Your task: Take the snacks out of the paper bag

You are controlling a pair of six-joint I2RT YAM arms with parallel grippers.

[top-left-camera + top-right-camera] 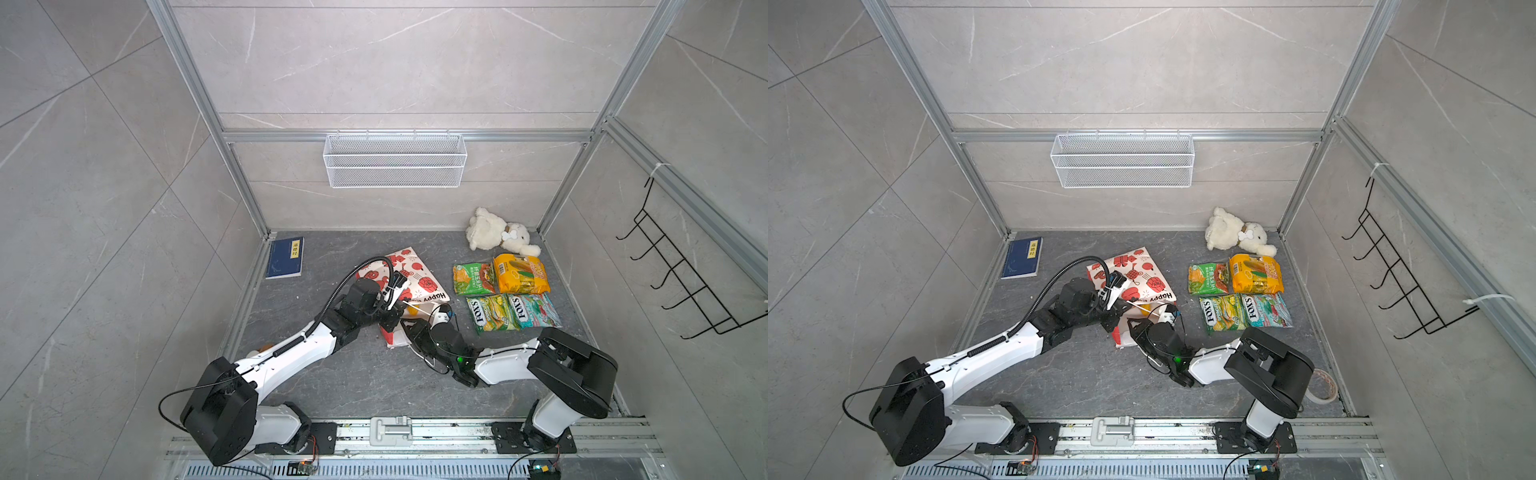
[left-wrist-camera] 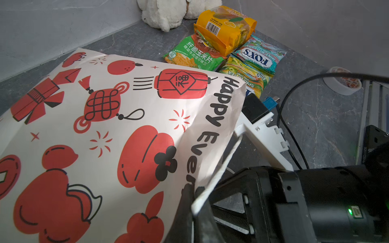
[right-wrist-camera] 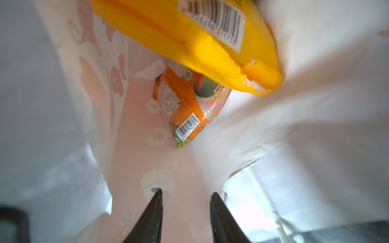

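The paper bag (image 1: 415,274) (image 1: 1142,270) lies on its side, its mouth toward the arms. My left gripper (image 2: 193,190) (image 1: 392,320) is shut on the mouth's upper edge (image 2: 210,130), beside a white cord handle (image 2: 223,166). My right gripper (image 3: 186,192) is open inside the bag, nothing between its fingers. Ahead of it lie a yellow packet (image 3: 189,37) and, deeper in, an orange packet (image 3: 185,105). To the bag's right lie a green packet (image 1: 473,278), a yellow-orange packet (image 1: 521,274) and two FOX'S packets (image 1: 492,318) (image 1: 534,311).
A white plush toy (image 1: 498,232) sits at the back right, just behind the packets. A blue book (image 1: 285,257) lies at the back left. A tape roll (image 1: 1320,386) rests near the right arm. A wire basket (image 1: 395,160) and a black hook rack (image 1: 681,270) hang on the walls.
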